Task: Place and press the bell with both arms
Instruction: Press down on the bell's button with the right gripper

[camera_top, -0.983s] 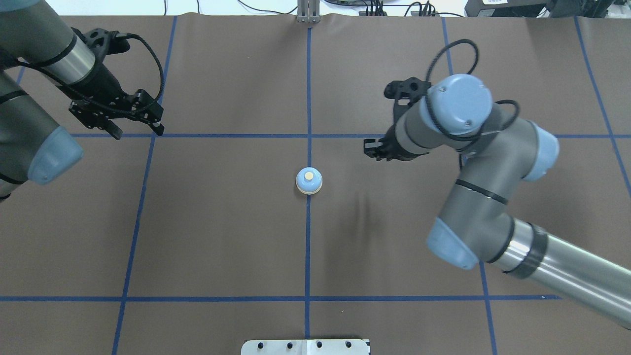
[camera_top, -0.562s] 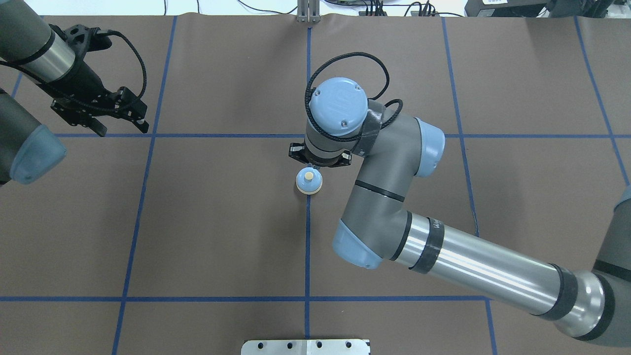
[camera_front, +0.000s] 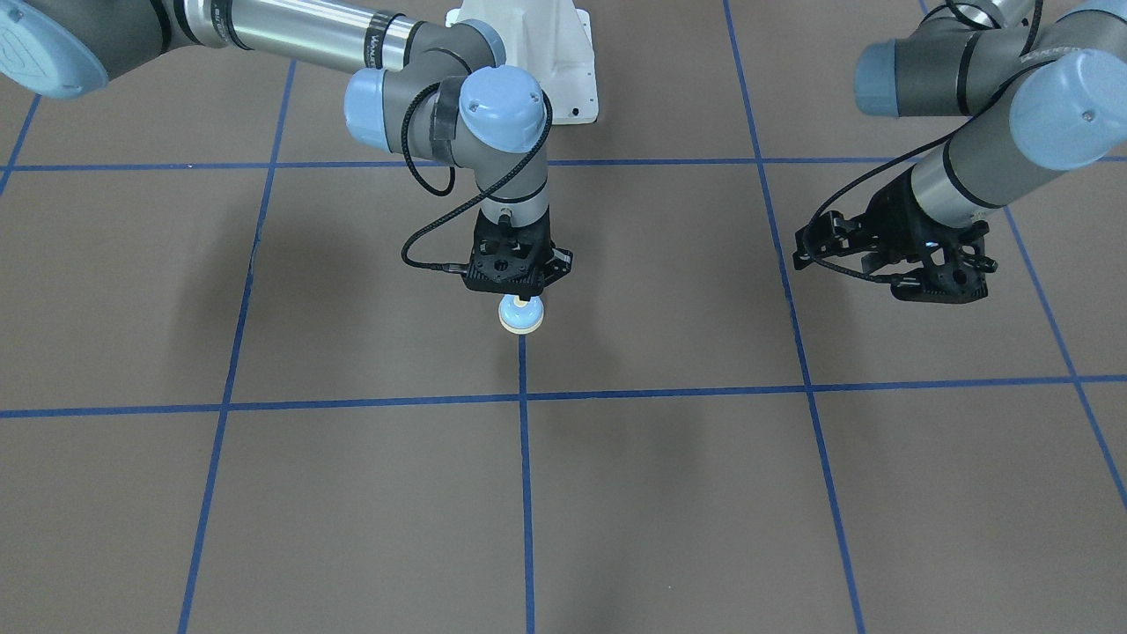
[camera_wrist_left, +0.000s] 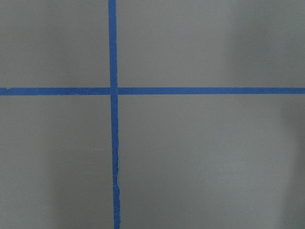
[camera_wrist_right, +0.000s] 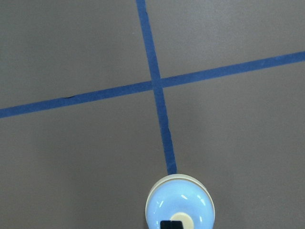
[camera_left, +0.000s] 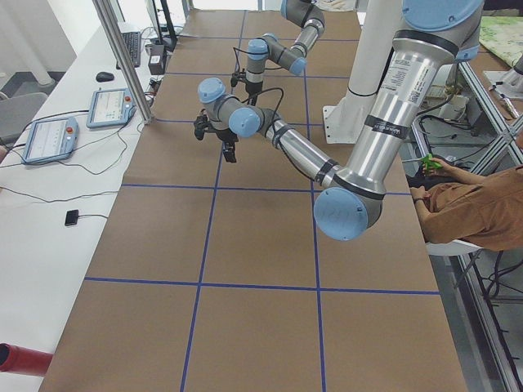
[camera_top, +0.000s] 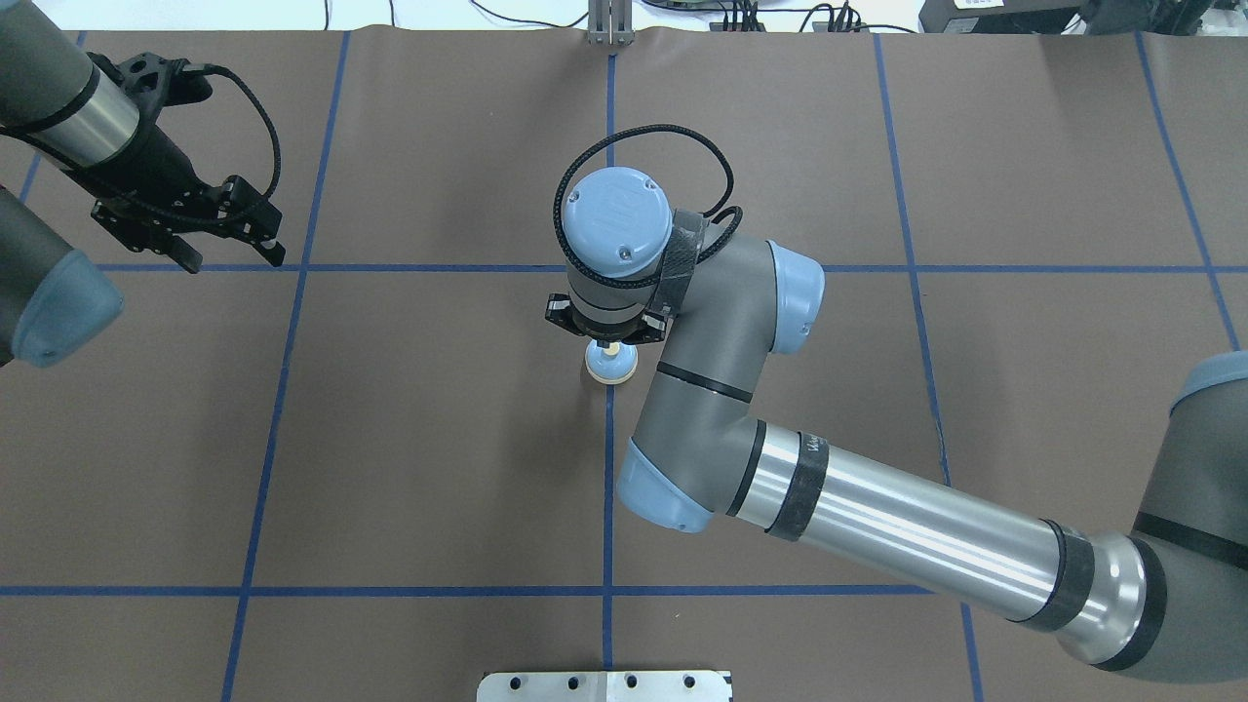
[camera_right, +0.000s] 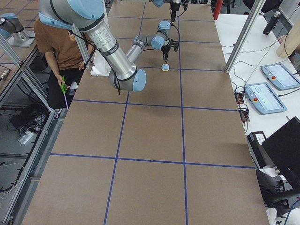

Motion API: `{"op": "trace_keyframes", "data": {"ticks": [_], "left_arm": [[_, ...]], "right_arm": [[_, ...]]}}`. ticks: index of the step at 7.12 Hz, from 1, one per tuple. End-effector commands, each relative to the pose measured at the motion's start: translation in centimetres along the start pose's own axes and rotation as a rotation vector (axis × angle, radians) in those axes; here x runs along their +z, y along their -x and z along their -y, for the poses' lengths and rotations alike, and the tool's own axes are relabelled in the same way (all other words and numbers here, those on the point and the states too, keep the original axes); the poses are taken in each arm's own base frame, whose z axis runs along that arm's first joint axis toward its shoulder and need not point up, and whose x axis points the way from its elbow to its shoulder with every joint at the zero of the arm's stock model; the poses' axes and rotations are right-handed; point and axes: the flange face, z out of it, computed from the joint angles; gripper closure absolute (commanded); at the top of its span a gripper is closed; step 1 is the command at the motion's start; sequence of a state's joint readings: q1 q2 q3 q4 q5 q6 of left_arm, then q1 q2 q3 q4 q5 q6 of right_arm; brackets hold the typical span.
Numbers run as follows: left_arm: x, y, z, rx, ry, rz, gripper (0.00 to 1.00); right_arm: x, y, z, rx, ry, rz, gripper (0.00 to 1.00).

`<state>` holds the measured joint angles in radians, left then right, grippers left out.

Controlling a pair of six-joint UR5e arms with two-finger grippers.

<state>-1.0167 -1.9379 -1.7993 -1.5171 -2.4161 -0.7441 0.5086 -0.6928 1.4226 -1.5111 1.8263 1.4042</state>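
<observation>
The brown table (camera_top: 439, 468), gridded with blue tape (camera_top: 439, 591), is in every view. The right arm (camera_top: 907, 531) reaches to its middle with the wrist pointing straight down. The left arm (camera_top: 58, 117) hangs out at its own side, well apart. The left gripper (camera_top: 232, 259) has its jaws spread wide, holding nothing. The right gripper (camera_front: 521, 302) — jaws drawn together — holds its tip just above the cream button of the bell (camera_top: 614, 369), which sits upright on the central tape line.

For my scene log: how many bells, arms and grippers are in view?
bell: 1
left arm, right arm: 2
left gripper, right gripper: 2
Total: 5
</observation>
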Motion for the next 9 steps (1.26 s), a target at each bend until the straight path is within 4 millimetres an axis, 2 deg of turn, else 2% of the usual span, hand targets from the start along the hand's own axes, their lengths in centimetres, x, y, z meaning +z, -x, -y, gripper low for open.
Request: {"op": "trace_keyframes", "data": {"ticks": [1,5,7,8,9], "left_arm": [[-0.1,0.0,0.0,0.001,-0.001,0.0,0.02],[-0.6,-0.4,-0.3,0.009,-0.007,-0.007,0.02],[-0.7,-0.5,-0.3,0.011,-0.01,-0.007,0.02],[-1.1,-0.3,-0.2,0.008,-0.016,-0.01,0.02],[-1.0,-0.3,-0.2,0.007,-0.016,-0.008,0.02]], "right_arm": [[0.9,-0.1,-0.2,-0.001,0.007,-0.014,1.0],[2.1,-0.4,-0.3,-0.006,0.015,-0.033,1.0],[2.1,-0.4,-0.3,-0.01,0.015,-0.026,1.0],[0.7,-0.1,0.2,-0.007,0.031,-0.001,1.0],[-2.2,-1.4,2.9,0.023,0.087,0.045,1.0]]}}
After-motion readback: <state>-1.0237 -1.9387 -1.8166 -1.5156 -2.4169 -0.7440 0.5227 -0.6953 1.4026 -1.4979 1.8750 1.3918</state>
